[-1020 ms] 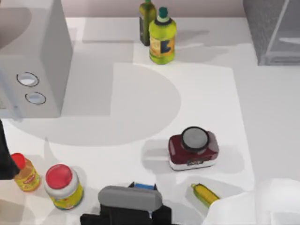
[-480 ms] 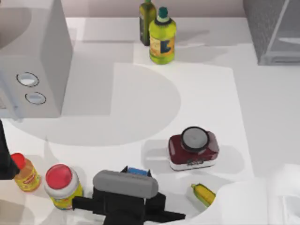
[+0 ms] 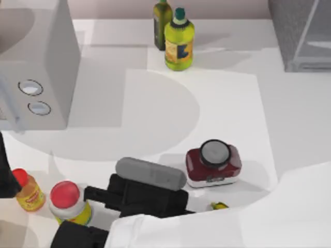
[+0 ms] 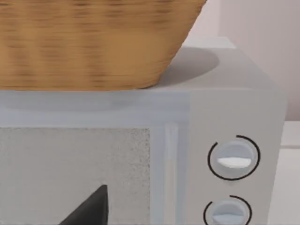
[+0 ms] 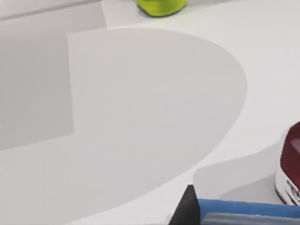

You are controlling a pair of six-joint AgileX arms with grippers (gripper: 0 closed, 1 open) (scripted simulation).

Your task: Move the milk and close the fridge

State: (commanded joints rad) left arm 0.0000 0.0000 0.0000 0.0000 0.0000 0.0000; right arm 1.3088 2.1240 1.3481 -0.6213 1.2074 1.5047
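The milk [image 5: 243, 208] shows its blue top in the right wrist view, held off the table beside a dark finger [image 5: 187, 208]. My right gripper [image 3: 139, 199] hangs over the front middle of the table, shut on the milk, and covers the carton from above. The fridge [image 3: 297, 36], with its speckled dark-grey casing, stands at the back right with its pale inside showing. My left arm [image 3: 4, 173] is parked at the left edge, and a dark fingertip [image 4: 89, 211] of its gripper faces the grey box.
A light-grey box with two dials [image 3: 36, 77] stands back left, with a wicker basket [image 4: 93, 42] on top. A red-lidded jar [image 3: 67, 201] and a small orange bottle [image 3: 28, 192] sit front left. A dark-red container [image 3: 213, 163] lies right of the gripper. Two oil bottles [image 3: 179, 44] stand at the back.
My right gripper has risen and moved back from the table's front edge, carrying the milk. Its arm now covers most of the yellow item at the front.
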